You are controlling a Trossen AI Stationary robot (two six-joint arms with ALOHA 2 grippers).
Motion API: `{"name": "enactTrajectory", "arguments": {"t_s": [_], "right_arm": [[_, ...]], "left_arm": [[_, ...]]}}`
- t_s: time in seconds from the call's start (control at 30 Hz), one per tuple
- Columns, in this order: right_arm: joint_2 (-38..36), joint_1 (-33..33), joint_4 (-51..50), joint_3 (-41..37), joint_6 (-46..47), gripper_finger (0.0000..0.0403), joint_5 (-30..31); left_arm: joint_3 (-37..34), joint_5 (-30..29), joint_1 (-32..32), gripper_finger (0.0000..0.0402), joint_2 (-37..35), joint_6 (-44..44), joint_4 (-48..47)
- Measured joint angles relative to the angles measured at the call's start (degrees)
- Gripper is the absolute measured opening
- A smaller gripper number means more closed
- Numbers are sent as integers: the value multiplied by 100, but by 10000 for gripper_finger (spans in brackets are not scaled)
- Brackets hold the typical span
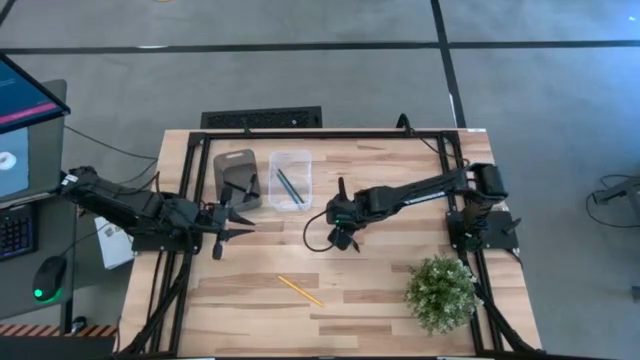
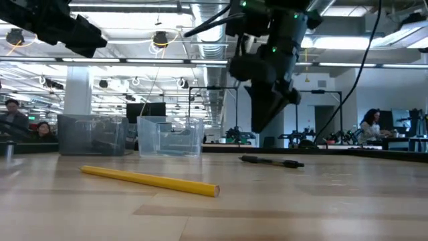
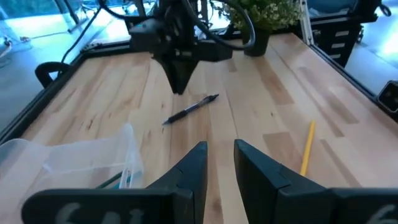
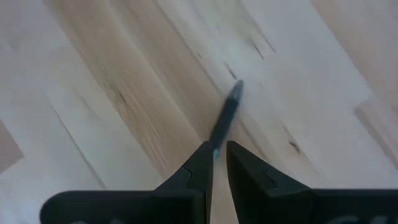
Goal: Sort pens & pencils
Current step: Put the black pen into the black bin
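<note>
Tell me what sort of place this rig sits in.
Most likely a large open robotics lab or workshop: exposed ceiling ducts, rows of other workstations behind the wooden table, a seated person at a bench, and a monitor beside the rig.

The tabletop [image 1: 380,290] is pale wood with visible grain and darker streaks, smooth with a soft sheen. A clear plastic bin [image 1: 291,180] looks glossy and see-through; the bin beside it [image 1: 238,180] is smoky grey translucent plastic. The yellow pencil [image 2: 150,181] has a smooth painted coat and a bare wooden end. The black pen [image 3: 191,109] looks like smooth plastic. The right gripper [image 4: 216,163] and left gripper [image 3: 219,165] have matt black fingers. The frame [image 1: 330,133] around the tabletop looks like black metal.
</note>
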Motion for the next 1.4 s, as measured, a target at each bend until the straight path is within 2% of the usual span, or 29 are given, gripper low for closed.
{"name": "enactTrajectory", "arguments": {"t_s": [0.13,0.47,0.57,0.8,0.97,1.2,1.4], "right_arm": [[205,-6,298,-2,-107,67,-2],[301,-36,457,0,434,70,-7],[301,-51,451,0,437,88,-7],[301,-47,454,0,252,161,-7],[301,0,455,0,481,192,-7],[299,39,493,-5,256,208,-7],[299,-13,582,-5,675,201,9]], "left_arm": [[0,2,0,71,0,85,-2],[2,4,0,71,2,130,-9],[2,4,0,71,2,132,-10],[4,4,0,71,2,133,-48],[4,2,0,71,2,121,-209],[7,2,0,71,2,82,-271],[7,0,0,71,2,78,-269]]}}
